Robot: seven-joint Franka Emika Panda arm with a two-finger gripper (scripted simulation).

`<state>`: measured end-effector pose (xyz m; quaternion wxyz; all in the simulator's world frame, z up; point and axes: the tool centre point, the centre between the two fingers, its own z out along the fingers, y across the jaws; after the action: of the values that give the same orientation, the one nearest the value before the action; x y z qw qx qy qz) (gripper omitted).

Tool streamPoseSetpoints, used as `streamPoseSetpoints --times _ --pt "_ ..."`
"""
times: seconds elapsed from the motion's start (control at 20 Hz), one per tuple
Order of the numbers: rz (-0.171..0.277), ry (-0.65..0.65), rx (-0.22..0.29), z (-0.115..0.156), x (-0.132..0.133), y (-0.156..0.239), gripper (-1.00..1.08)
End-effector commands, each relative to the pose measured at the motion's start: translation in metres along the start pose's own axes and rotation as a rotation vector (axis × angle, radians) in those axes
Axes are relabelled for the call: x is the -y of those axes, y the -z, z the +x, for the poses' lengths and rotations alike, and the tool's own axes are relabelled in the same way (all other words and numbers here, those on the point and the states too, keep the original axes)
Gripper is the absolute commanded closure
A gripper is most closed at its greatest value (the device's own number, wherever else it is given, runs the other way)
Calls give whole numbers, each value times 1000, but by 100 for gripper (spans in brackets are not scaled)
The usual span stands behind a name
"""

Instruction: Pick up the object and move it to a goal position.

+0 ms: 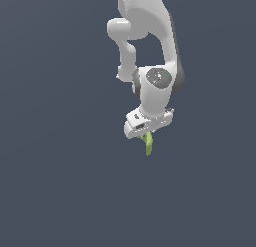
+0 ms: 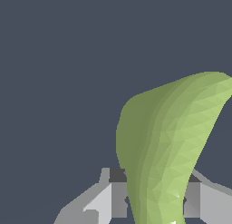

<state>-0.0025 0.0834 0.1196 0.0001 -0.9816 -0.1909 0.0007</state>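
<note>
The object (image 1: 148,143) is a small matte yellow-green curved piece that hangs below the white gripper (image 1: 145,136) in the exterior view. The gripper is shut on its upper end, at the end of the white arm that comes down from the top of the view. In the wrist view the object (image 2: 172,146) fills the middle and curves away, with the two grey fingers (image 2: 118,198) pressed against it on either side. The gripper (image 2: 155,198) holds it in mid-air against a plain dark backdrop.
Only a uniform dark grey-blue background (image 1: 55,141) shows around the arm. No table, container or marker is visible.
</note>
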Motion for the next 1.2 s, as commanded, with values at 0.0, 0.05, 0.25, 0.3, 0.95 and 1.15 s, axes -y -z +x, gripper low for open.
streamPoseSetpoints --times 0.0,0.05,0.25,0.3,0.95,1.15 --pt "0 0 -1 2 1 16 108" --pt "0 0 -1 3 2 23 108" --pt "0 1 -1 6 6 57 108" --pt "0 1 -1 7 6 67 108" --pt "0 1 -1 23 19 207 108" --pt "0 1 -1 28 23 248 108"
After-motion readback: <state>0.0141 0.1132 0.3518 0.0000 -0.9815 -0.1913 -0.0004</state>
